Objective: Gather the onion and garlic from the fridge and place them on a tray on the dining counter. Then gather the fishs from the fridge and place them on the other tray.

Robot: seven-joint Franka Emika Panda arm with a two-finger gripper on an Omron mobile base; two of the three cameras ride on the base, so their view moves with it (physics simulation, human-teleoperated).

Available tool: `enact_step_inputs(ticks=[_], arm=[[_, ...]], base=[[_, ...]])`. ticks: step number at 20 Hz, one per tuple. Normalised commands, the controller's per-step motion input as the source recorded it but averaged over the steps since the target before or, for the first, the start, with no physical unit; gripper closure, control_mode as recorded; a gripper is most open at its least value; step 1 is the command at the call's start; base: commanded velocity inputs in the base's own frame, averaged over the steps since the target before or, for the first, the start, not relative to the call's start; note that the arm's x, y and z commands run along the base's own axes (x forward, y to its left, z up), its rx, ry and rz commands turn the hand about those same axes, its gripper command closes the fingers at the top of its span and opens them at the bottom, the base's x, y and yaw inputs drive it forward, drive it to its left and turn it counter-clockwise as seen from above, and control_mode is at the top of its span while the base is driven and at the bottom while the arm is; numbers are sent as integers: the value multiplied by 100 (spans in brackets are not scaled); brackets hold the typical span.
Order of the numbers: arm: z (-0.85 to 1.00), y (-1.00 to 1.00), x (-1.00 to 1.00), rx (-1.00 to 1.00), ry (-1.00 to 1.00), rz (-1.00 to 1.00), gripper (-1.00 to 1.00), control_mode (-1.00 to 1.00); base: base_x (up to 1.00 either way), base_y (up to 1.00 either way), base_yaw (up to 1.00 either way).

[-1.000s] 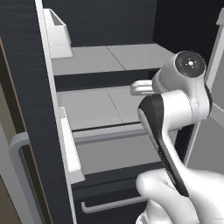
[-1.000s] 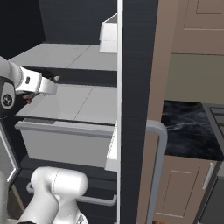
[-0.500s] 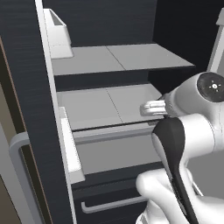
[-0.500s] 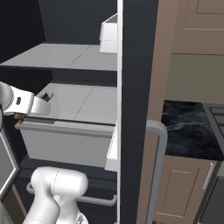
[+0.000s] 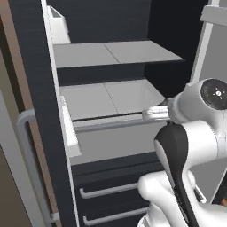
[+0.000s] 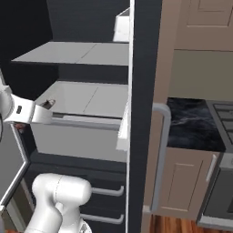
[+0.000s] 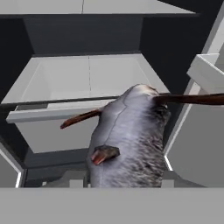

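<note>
Silver-grey scales are seen up close in the hand view, where the slender fish [image 7: 129, 140], with reddish-brown fins and a blunt end pointing away from the camera, rises from between the gripper's fingers. The two-finger gripper [image 6: 49, 105] is pinched on this fish; in the right base view only a small dark reddish tip of it shows at the end of the white hand. The tall black double-door fridge [image 5: 35, 88] stands open, and it is taken as the landmark. The fish is held just in front of the fridge's pale grey lower bin [image 7: 74, 87], above that bin's front rim and apart from its floor. In the left base view the gripper [image 5: 153, 113] is seen at the bin's front edge, toward the right side of the fridge opening. Above the bin a pale grey shelf [image 5: 111, 53] spans the fridge interior. On the opened fridge door a small white door bin [image 5: 57, 24] is mounted near the top, and a grey vertical bar handle [image 5: 29, 168] runs along the door's outer face. Below the lower bin two black drawers with grey bar handles [image 5: 111, 190] are closed.
</note>
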Motion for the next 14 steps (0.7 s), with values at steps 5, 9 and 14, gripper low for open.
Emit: enact_step_inputs(ticks=[5,9,14], arm=[[0,0,0,0,0,0,100,100],[0,0,0,0,0,0,100,100],[0,0,0,0,0,0,100,100]], base=[[-91,5,-8],[-74,30,-24],[-63,52,-37]])
